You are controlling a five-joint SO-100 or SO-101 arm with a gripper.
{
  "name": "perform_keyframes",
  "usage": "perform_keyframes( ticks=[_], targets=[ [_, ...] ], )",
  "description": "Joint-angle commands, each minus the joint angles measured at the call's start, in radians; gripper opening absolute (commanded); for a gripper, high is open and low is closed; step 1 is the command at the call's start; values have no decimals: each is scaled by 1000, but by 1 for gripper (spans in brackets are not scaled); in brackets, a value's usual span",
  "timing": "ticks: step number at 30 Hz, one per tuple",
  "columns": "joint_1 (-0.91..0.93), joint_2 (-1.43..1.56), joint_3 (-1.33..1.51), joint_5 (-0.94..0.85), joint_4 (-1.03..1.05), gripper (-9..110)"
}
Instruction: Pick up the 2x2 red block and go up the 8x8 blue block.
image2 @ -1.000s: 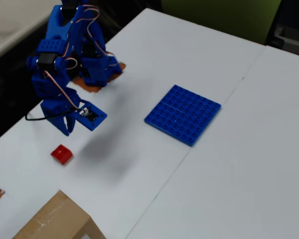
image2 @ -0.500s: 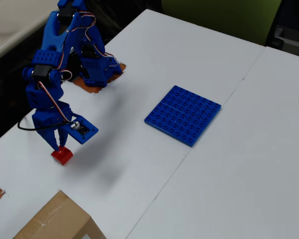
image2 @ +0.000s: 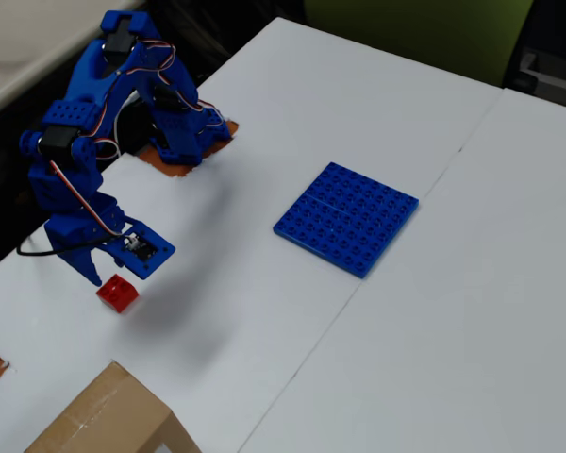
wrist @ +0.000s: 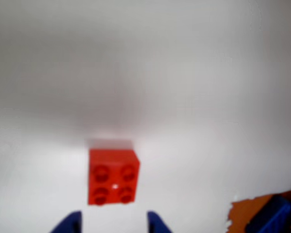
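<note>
Lying flat on the white table [image2: 264, 311], the red block [image2: 118, 293] is seen near the left table edge in the overhead view, with bare smooth surface all around it and a cardboard box [image2: 104, 415] further toward the bottom edge. The gripper [wrist: 114, 224] is held open just beside the block, its two blue fingertips [wrist: 70, 223] apart and not touching it. The block is a glossy square brick with four round studs, while the thin studded blue plate [image2: 346, 217] is well apart.
</note>
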Motion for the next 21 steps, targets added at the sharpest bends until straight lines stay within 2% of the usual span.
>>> perform_keyframes(
  ticks=[1,9,21],
  targets=[
    [-17,-3,-23,15,-8,19],
    [2,-40,-3,-2,-52,25],
    [32,-103,-3,-32,-109,27]
  ],
)
